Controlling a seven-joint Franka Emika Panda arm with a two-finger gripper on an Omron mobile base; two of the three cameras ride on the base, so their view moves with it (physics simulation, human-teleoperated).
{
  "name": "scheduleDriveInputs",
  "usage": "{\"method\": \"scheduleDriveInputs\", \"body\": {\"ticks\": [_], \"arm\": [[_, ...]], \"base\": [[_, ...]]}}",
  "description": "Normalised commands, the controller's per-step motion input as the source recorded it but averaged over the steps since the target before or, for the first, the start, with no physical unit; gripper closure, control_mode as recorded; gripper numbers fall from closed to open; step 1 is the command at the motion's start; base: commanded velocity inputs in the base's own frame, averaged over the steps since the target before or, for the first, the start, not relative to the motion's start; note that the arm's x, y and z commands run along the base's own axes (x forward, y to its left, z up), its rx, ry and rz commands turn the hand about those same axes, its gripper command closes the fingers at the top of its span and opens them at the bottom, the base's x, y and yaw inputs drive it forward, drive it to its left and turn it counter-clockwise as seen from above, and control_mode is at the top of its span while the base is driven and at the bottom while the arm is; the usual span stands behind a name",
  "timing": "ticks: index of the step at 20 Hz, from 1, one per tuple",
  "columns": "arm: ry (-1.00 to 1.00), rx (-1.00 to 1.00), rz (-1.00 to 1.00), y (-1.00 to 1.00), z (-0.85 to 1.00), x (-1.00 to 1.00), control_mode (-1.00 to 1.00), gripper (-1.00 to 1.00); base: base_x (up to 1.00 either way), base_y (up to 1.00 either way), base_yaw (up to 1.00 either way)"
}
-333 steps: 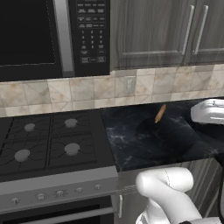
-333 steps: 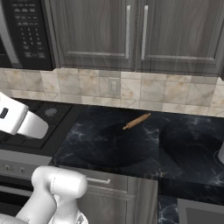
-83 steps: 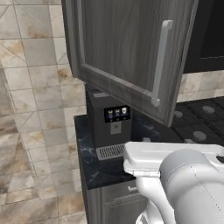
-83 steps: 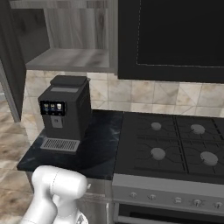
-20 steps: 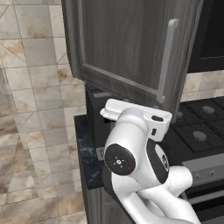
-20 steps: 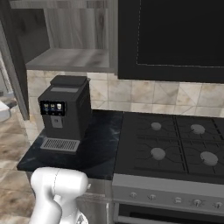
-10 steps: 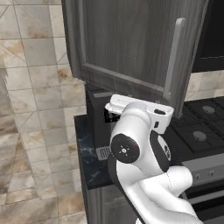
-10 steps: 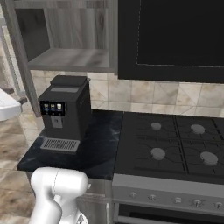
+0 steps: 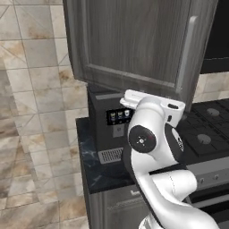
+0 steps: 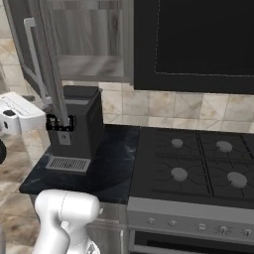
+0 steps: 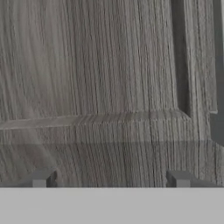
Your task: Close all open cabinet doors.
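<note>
One cabinet door [image 9: 134,40] hangs part-way open above the counter's left end, its silver bar handle [image 9: 185,58] on the right edge. From the right base view the same cabinet door [image 10: 47,64] appears nearly edge-on, handle [image 10: 31,54] on its outer face, with the open shelf [image 10: 92,64] behind. My white hand [image 9: 154,103] sits at the door's lower edge, on its outer face. In the hand view the wood-grain panel [image 11: 100,78] is very close, and my gripper [image 11: 110,181] is open with its fingertips [image 11: 41,178] wide apart, holding nothing.
A black coffee machine [image 10: 74,126] stands on the dark counter [image 10: 109,168] below the cabinet. To its right are the stove [image 10: 198,168] and the black microwave [image 10: 193,44] above it. A tiled wall [image 9: 31,112] lies left.
The door has swung further toward the cabinet, its handle shifting right in the left base view. My hand has followed it in from the left.
</note>
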Motion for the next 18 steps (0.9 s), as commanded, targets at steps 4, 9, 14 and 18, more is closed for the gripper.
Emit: {"method": "scheduleDriveInputs", "body": {"ticks": [4,9,14,18], "arm": [[-0.02,0.0,0.0,-0.38,-0.01,0.32,-1.0,-1.0],[-0.02,0.0,0.01,-0.31,-0.01,0.4,-1.0,-1.0],[-0.02,0.0,0.02,-0.27,-0.01,0.43,-1.0,-1.0],[-0.01,0.0,0.03,-0.28,0.0,0.42,-1.0,-1.0]], "base": [[0.0,0.0,0.0],[0.0,0.0,0.0],[0.0,0.0,0.0],[0.0,0.0,0.0]]}}
